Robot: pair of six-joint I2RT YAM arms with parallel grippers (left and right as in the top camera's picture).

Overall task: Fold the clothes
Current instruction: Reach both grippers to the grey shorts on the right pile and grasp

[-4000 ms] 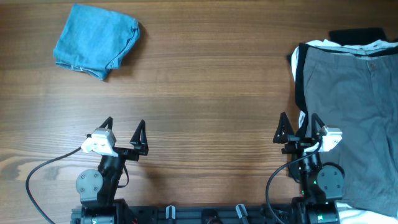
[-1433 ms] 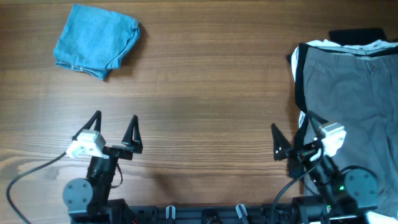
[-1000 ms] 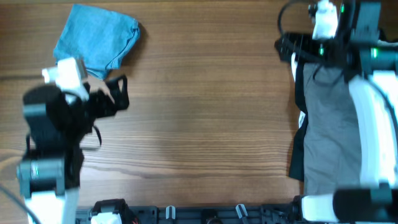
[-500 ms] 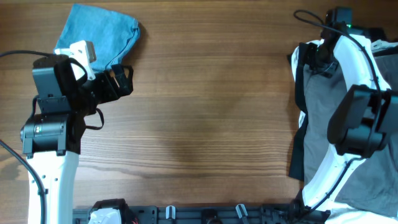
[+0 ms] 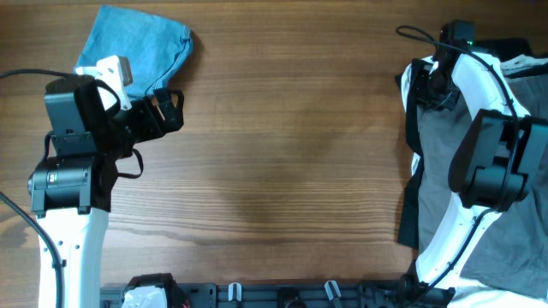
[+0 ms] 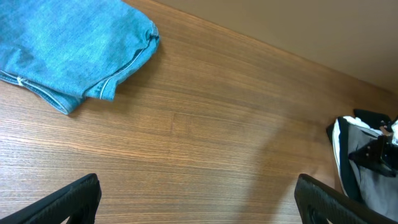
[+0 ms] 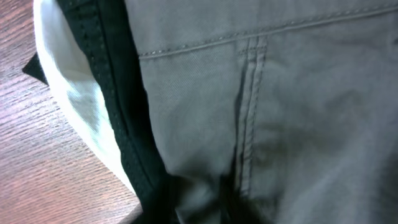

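The grey shorts [image 5: 437, 180] lie at the table's right edge on top of a black garment [image 5: 408, 224], with pale lining [image 7: 68, 93] showing at the corner. My right gripper [image 5: 431, 81] is at the shorts' top-left waistband corner. In the right wrist view its dark fingers [image 7: 158, 202] are closing on the grey shorts [image 7: 280, 93] beside the black hem [image 7: 118, 93]. A folded light-blue garment [image 5: 133, 51] lies at the far left. My left gripper [image 5: 169, 109] hovers just in front of it, open and holding nothing [image 6: 198, 182].
Bare wooden tabletop [image 5: 291, 154] spans the middle between the two arms. In the left wrist view the clothes pile [image 6: 348, 168] and the right gripper [image 6: 380, 149] show at the far right. A cable [image 5: 419, 26] loops above the right wrist.
The right gripper is closing on the grey shorts' corner, having stood open a second ago. The left arm swung up beside the blue garment, then held still, still open.
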